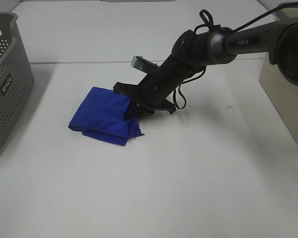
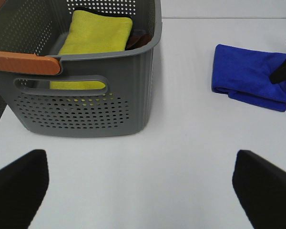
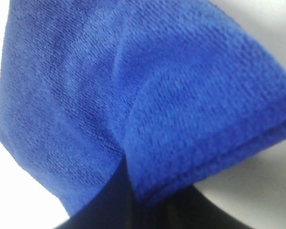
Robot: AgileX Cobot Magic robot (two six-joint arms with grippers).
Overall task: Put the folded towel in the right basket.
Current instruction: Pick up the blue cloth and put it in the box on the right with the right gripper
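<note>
Folded blue terry towel (image 1: 104,115): on white counter (image 1: 213,173), left of centre.
Right tool (image 1: 132,108): clamped on towel's edge.
Left tool (image 2: 143,191): wide, idle.
Step, as judged: grasp made. Next: lift, carry right, over beige solid-walled basket (image 1: 283,94).

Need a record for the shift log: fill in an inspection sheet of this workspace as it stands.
Surface: white table, no spills seen.
Job's things: blue towel folded, lying on the table left of centre; beige right basket at the right edge, inside hidden.
Clutter: grey basket at the left, holding a yellow towel with a brown item beside it.
Pincers: right pincer closed on the blue towel's right edge; left pincer open, holding nothing.
Cables: black cable looped loosely along the right arm, not touching the towel.
Surroundings: nothing seen.
</note>
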